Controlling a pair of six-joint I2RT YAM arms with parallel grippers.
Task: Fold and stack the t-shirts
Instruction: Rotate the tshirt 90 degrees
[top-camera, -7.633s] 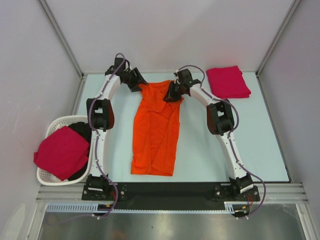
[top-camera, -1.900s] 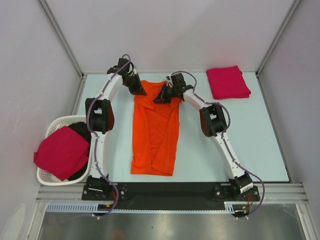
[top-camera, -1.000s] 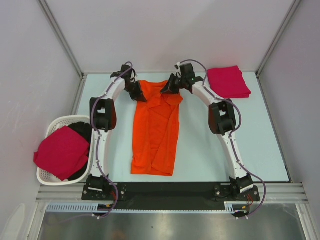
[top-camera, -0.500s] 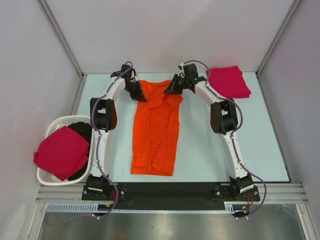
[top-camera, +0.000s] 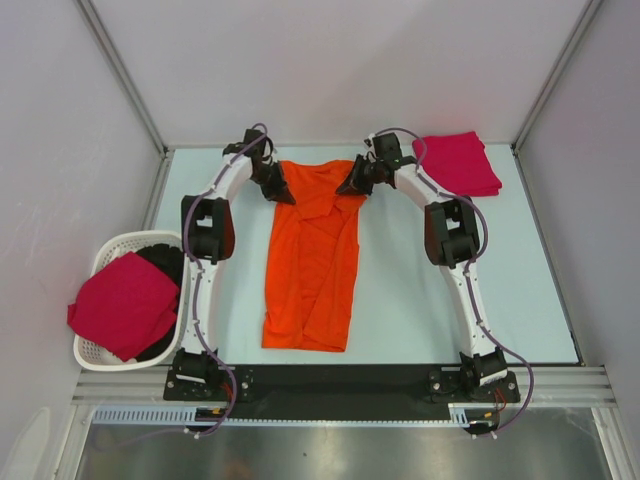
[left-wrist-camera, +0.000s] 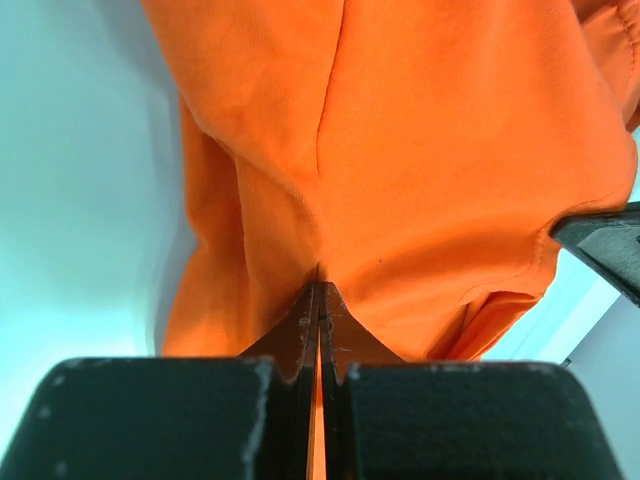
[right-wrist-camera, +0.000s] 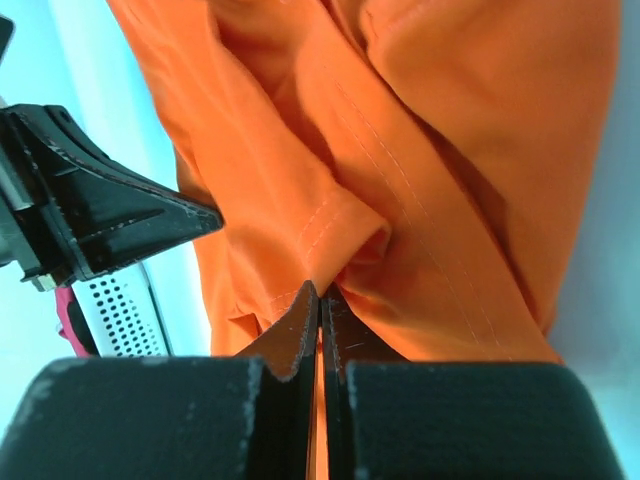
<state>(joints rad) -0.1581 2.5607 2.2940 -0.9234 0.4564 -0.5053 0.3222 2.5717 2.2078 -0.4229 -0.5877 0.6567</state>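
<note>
Pale blue tabletop (top-camera: 420, 300), white-walled cell. Orange t-shirt (top-camera: 308, 270) lies as a long narrow strip, running from between the two sets of jaws back toward the arm bases. Left jaws are closed tight on the folded-in cloth short of its far left corner, right jaws closed tight on it short of the far right corner. Both wrist views show orange cloth pinched at the tips and bunching just ahead of them. Can't tell whether that far edge is lifted or resting.

Folded crimson-pink t-shirt (top-camera: 457, 165) sits just outboard of the right jaws, not touching them. Another crimson-pink t-shirt (top-camera: 125, 303) is heaped on the white basket (top-camera: 100, 357), well behind and outboard of the left jaws.

My read: mid-fold on the orange one. The sides look already turned in; the crosswise fold is not yet done. Next move likely needs both jaws opening to let go of the cloth, before the crosswise fold. An uneven lift would skew the fold. Then it goes on the folded one.
</note>
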